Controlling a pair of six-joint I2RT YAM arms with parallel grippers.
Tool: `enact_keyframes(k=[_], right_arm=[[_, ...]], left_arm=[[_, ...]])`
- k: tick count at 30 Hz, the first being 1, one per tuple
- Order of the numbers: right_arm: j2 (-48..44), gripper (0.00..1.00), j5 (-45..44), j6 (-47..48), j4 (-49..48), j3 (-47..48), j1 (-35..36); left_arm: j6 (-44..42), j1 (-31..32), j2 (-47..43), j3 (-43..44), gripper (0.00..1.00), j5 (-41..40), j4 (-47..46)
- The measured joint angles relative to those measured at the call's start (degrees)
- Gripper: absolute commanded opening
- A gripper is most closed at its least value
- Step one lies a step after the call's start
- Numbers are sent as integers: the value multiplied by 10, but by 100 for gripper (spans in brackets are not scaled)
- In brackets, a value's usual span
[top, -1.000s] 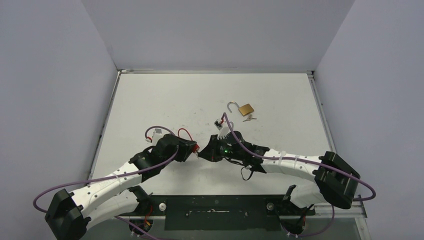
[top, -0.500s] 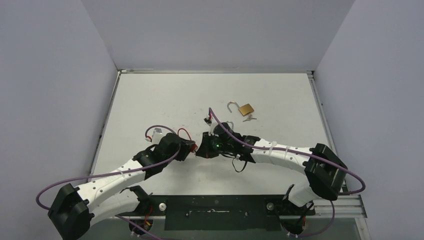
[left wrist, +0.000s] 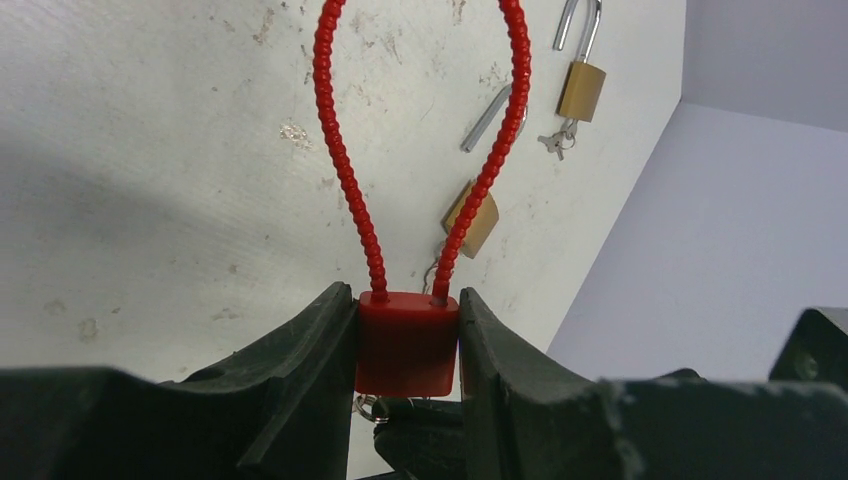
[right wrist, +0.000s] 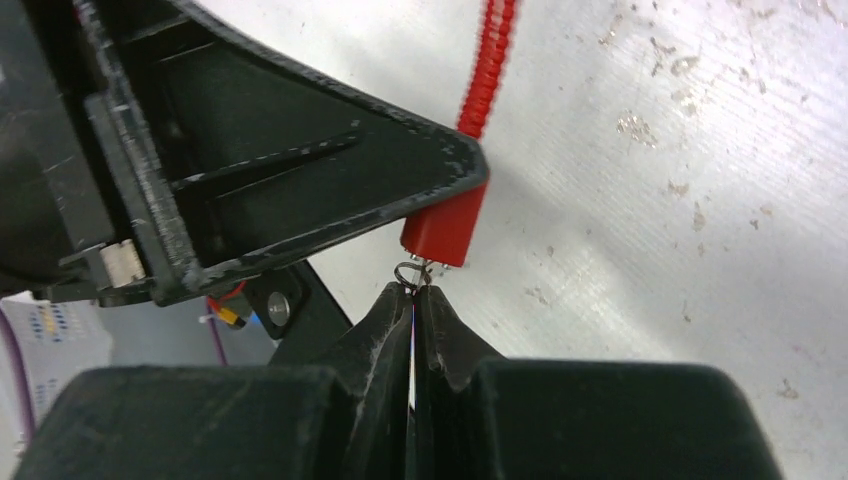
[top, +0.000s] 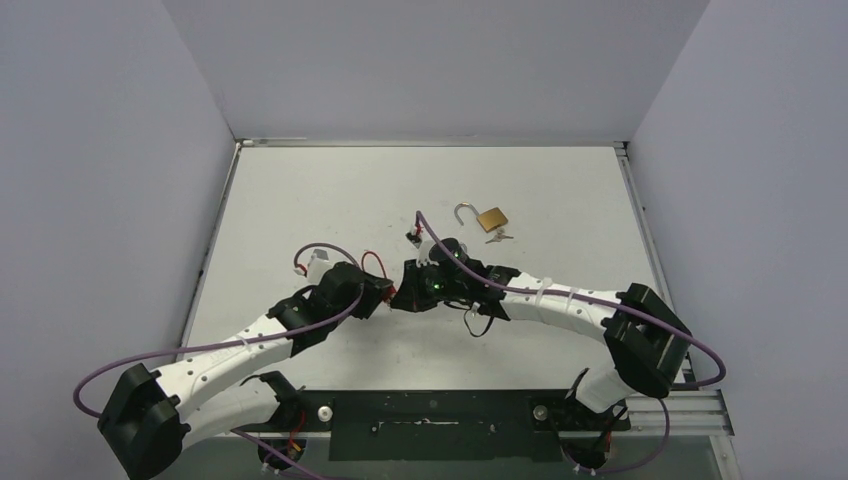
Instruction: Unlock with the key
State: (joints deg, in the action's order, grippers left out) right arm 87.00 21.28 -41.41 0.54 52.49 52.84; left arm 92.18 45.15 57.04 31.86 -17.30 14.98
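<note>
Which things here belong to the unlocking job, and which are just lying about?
In the job:
- red lock, clamped in the left gripper
- key ring under it, pinched by the shut right gripper

Lying about:
- far brass padlock, shackle open
- small keys beside it
- near brass padlock

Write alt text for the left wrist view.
The left gripper clamps the body of a red cable lock between its black fingers, the beaded cable looping up over a scuffed white table. Beyond lie a near brass padlock and a far brass padlock with small keys beside it. A key ring shows under the red body.
</note>
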Motion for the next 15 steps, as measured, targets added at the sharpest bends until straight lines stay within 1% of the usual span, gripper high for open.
enact_keyframes(k=[4,5,6,10,12,15], right_arm=[[-9,0,-29,33,-26,-13,18],[-13,3,-35,33,-29,-17,20],[-17,7,-39,33,-32,-21,21],[-49,30,-55,27,-64,-52,24],[-78,43,-65,21,-85,-77,23],[-139,57,-82,17,-128,-131,23]], left_arm=[[0,0,-5,-2,0,2,9],[1,0,-9,-4,0,4,9],[2,0,-12,-5,0,4,8],[7,3,-34,-11,0,12,-4],[9,12,-49,-14,0,23,-16],[9,19,-66,-14,0,32,-28]])
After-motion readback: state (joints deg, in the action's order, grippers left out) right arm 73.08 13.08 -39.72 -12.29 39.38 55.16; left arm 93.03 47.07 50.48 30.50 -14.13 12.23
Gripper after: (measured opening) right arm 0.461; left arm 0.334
